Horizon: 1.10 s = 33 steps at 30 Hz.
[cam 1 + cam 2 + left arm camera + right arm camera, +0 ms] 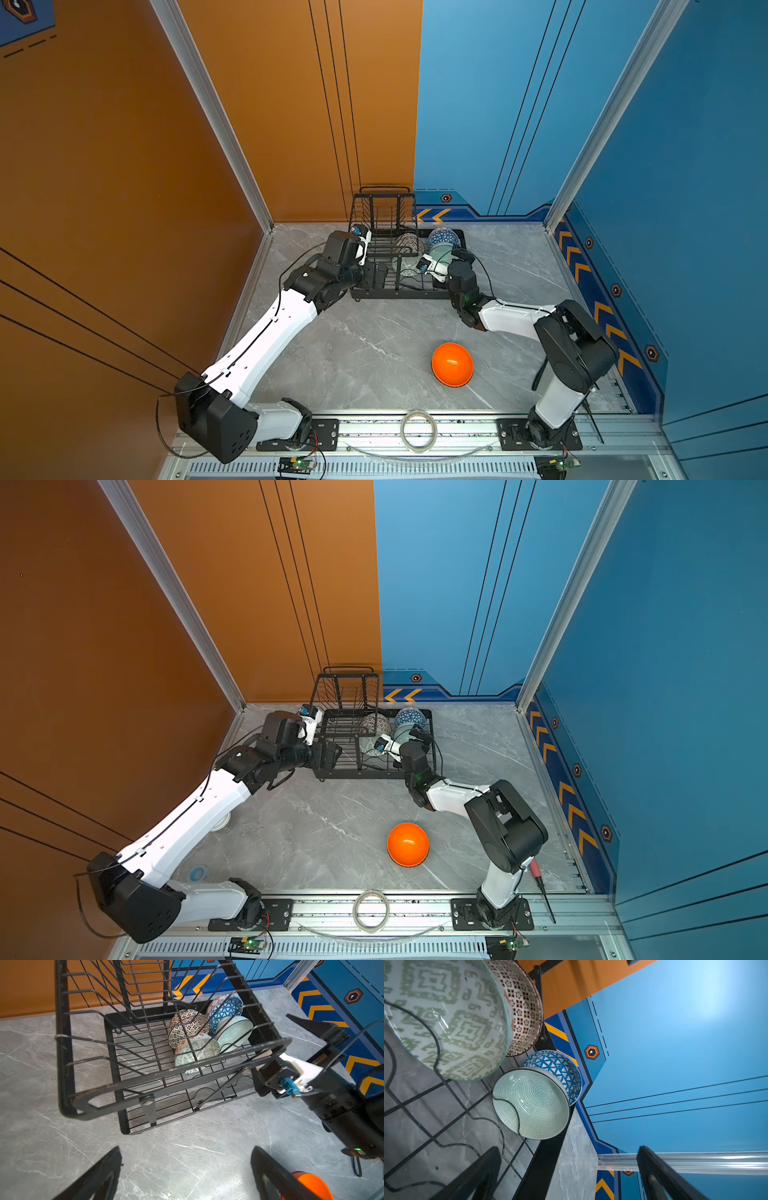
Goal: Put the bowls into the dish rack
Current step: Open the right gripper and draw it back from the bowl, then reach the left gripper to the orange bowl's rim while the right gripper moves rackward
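The black wire dish rack (399,293) stands at the back. On its lower tray several bowls stand on edge: a lattice one (188,1024), a blue one with white triangles (225,1009), a pale mint one (531,1103) and a maze-patterned one (446,1018). An orange bowl (452,364) lies alone on the table in front. My left gripper (187,1178) hangs open and empty over bare table at the rack's front left corner. My right gripper (569,1176) is open and empty too. It straddles the rack's right rim (544,1159), close to the mint bowl.
A pale tape ring (418,430) lies on the front rail. A red-handled tool (540,879) rests by the right arm's base. A small white jar (220,823) peeks from under the left arm. The orange and blue walls stand close behind the rack.
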Motion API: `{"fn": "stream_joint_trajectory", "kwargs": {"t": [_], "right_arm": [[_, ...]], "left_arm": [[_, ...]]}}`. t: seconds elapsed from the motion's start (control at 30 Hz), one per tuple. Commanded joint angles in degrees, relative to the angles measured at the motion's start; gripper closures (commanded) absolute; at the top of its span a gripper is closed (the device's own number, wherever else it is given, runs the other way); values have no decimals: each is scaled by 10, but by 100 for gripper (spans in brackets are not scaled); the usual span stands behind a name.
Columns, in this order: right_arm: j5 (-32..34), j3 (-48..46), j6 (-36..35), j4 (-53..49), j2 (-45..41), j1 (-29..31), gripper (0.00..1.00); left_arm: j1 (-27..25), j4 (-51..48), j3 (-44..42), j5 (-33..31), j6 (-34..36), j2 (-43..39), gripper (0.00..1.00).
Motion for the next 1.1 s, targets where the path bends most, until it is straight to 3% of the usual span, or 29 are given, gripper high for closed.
{"fn": "stream_joint_trajectory", "kwargs": {"t": [0.0, 0.1, 0.2, 0.33, 0.57, 0.77, 0.93, 0.97, 1.07], "right_arm": [[26, -20, 58, -39, -55, 1, 0], [-1, 1, 163, -186, -115, -4, 0], [-99, 38, 284, -355, -163, -22, 0], [-165, 76, 400, -468, -189, -28, 0], [-206, 106, 523, -535, -212, -32, 0], [-271, 125, 606, -577, -212, -83, 0], [-286, 130, 632, -605, -212, -112, 0], [-285, 128, 634, -607, -214, -115, 0], [-285, 115, 636, -606, -218, -122, 0]], "left_arm": [[-4, -16, 3, -4, -1, -23, 2], [-13, -16, -7, 0, 0, -30, 2], [-32, -20, -13, 6, -7, -38, 2], [-78, -19, -19, 21, -22, -42, 2], [-172, -19, -32, 20, -45, 15, 2], [-226, -12, -23, 35, -54, 92, 1], [-255, -6, -12, 87, -54, 157, 12], [-259, -6, -10, 94, -54, 166, 20], [-275, -6, -8, 106, -54, 187, 27]]}}
